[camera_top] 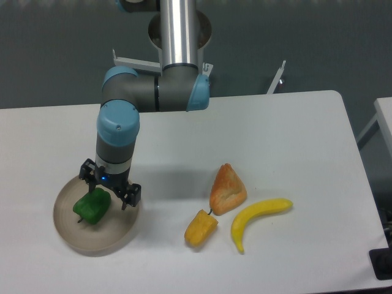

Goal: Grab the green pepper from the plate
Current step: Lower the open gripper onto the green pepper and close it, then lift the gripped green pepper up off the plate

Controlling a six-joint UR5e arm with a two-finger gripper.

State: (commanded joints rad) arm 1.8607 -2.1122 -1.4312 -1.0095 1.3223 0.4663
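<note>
I'm seeing the gripper (109,191) hanging just over the green pepper (92,207), its fingers (131,195) spread apart and gripping nothing. The pepper is lying on the plate (116,239), at the counter's (275,135) left side.

Arm bent downward, end effector (105,191) seemingly spread.

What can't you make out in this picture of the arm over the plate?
- Whether the gripper is actually touching the green pepper: the view from above hides the height gap.
- The plate: its far rim is hidden behind the gripper.
- The arm's top, cut off by the upper edge.
- The dark object at the lower right corner, cut off by the edge.
</note>
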